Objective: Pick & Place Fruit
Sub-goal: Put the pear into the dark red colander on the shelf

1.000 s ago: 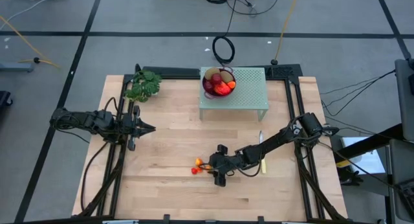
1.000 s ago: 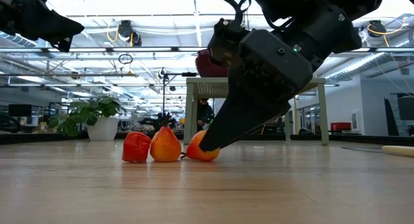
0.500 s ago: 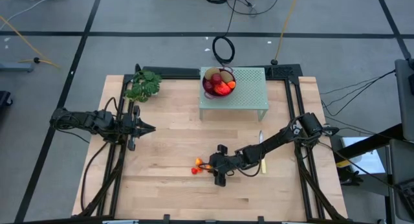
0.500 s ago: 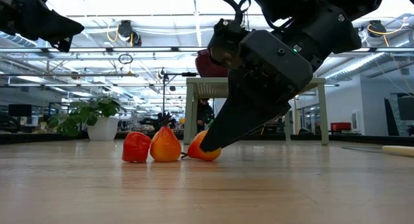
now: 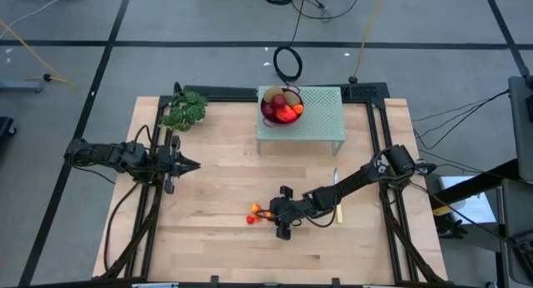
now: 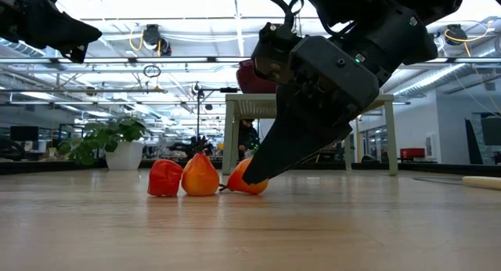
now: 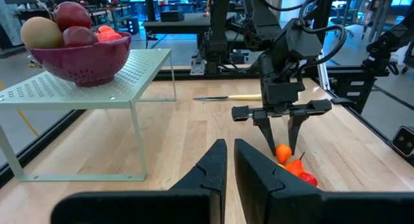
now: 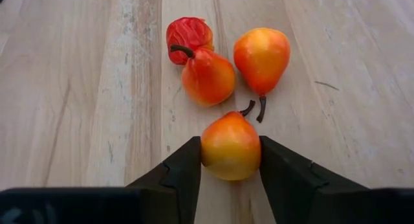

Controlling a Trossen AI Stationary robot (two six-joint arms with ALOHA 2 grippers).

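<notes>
Four small orange-red fruits lie in a cluster on the wooden surface in front of the rack (image 5: 300, 120), and the right hand (image 8: 230, 160) has come down over the rightmost one. In the right wrist view its two dark fingers (image 8: 183, 174) press against both sides of that fruit (image 8: 230, 147), a yellow-orange pear shape with a short dark stem; the hand is narrowed to the fruit's width and grips it while it sits on the wood. In the low view the same fruit (image 6: 249, 179) shows at the tips of the lowered hand (image 6: 254, 175), resting on the surface.

The other three (image 8: 208, 76) lie just to the left of the held one: two orange pear shapes, one with its stem almost meeting the held fruit's stem, and a wrinkled red piece (image 8: 189, 33) touching one of them.

On the pale green rack sits a dark red bowl (image 5: 281, 107) — already holding a kiwi (image 7: 40, 31), two dark red round fruits (image 7: 71, 15) and something orange-red (image 7: 110, 35). A knife (image 5: 336, 196) lies in front of the rack beside the right arm, and a leafy bunch (image 5: 185, 110) lies to the rack's left.

The left hand (image 5: 193, 165) hangs in the air left of the rack, well apart from the fruit — its fingers (image 7: 207, 173) clenched almost together, holding nothing.
</notes>
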